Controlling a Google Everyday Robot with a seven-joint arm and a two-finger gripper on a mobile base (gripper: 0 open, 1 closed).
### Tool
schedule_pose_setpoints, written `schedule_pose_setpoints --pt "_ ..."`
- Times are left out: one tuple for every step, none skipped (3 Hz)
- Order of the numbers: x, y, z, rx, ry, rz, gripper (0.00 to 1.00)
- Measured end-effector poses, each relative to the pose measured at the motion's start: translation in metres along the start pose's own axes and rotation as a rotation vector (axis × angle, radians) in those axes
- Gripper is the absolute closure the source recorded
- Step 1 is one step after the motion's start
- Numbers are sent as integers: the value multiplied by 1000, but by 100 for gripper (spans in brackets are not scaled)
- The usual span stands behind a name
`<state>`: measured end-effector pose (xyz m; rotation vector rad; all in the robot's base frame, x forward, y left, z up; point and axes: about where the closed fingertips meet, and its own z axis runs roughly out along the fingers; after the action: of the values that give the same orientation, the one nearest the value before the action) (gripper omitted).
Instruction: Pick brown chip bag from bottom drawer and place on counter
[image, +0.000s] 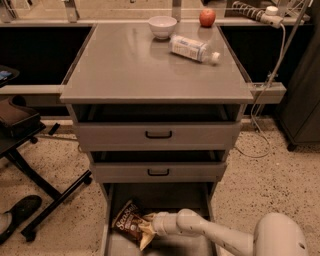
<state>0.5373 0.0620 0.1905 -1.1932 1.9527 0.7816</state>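
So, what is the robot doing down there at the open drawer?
The robot's single arm reaches down into the open bottom drawer, and its gripper is at the right side of the brown chip bag inside it. The bag is not yet on the counter above, which holds a white bowl, a red apple and a plastic bottle lying on its side.

White tubular arm, rounded joints, pale claw in bottom drawer
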Motion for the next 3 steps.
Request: schedule_pose_setpoints --pt "-9 -5 -14 18 -33 1 100" --pt "-50 -23 -59 67 -107 -31 100" --pt "-89 -53 -113 104 -177 -35 100"
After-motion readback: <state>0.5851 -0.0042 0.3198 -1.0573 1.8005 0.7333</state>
